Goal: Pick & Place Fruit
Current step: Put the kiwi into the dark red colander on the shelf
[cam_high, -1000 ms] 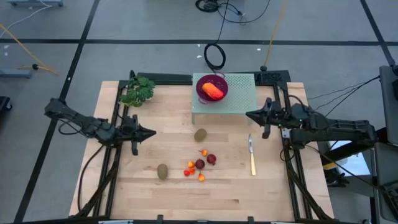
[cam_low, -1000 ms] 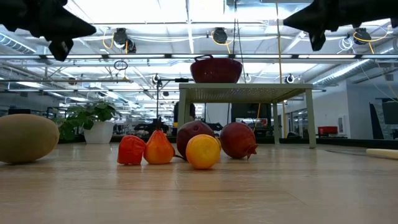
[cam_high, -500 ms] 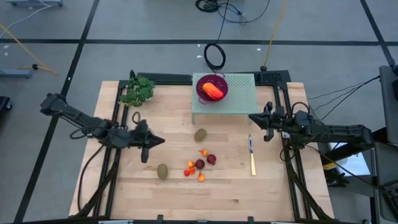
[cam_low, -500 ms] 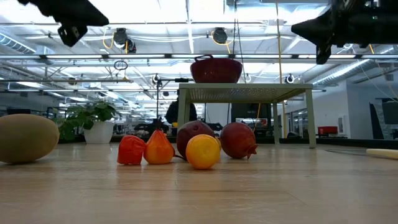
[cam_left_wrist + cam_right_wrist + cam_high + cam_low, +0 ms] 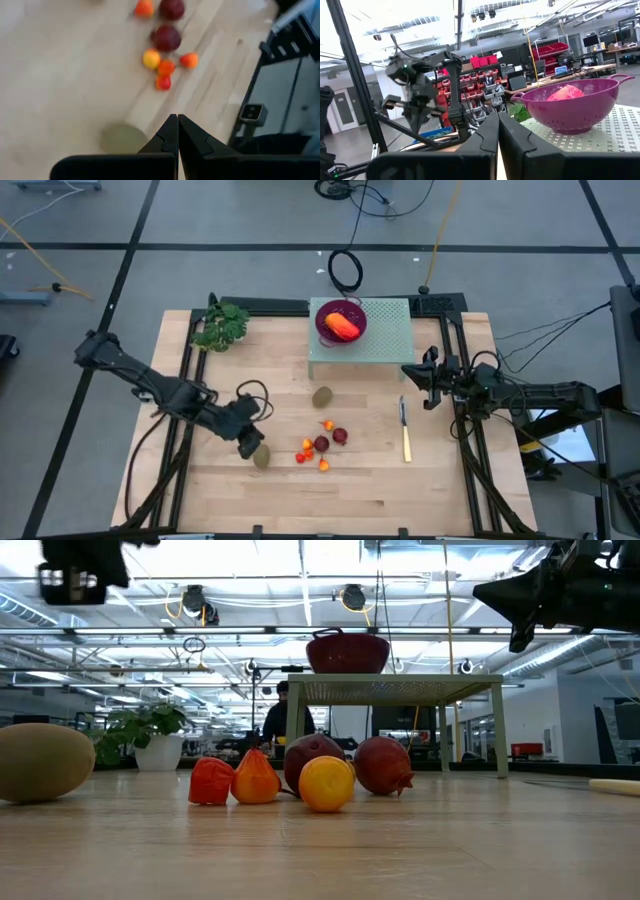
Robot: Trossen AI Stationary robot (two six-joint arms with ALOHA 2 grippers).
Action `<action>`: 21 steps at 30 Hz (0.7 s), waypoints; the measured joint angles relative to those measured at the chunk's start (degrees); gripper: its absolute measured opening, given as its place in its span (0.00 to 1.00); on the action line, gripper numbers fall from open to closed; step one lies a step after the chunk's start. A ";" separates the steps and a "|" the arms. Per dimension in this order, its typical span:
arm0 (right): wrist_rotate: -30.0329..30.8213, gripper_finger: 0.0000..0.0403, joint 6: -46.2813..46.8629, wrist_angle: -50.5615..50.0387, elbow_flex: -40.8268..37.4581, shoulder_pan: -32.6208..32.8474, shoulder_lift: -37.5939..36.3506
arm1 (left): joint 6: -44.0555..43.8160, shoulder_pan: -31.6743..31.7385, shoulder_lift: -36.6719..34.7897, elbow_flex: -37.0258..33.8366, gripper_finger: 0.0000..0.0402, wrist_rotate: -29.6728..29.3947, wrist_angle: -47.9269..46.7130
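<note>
Bright overhead lighting, left wrist view blurred

The olive-brown oval kiwi (image 5: 42, 761) is cut off by the low view's edge. The purple plastic colander (image 5: 347, 651) hides its contents there.

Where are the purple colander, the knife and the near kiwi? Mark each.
purple colander (image 5: 330, 314): high view, on its rim.
knife (image 5: 406, 446): high view, on its yellow handle.
near kiwi (image 5: 262, 457): high view, on its middle.
</note>
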 joint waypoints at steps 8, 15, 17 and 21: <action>-0.02 0.01 0.00 -0.01 0.00 0.00 0.00 | -23.33 -4.50 5.25 0.00 0.00 3.38 -0.12; -0.80 0.01 -0.01 -0.02 0.00 -0.01 0.00 | -27.95 -7.44 7.34 0.00 0.00 2.69 -1.47; -1.56 0.01 -0.05 -0.03 0.00 0.00 0.00 | -27.42 -8.24 7.43 0.00 0.00 1.45 -2.69; -1.55 0.01 -0.14 -0.16 -0.01 0.00 0.00 | -27.00 -9.48 7.41 0.00 0.00 0.03 -3.90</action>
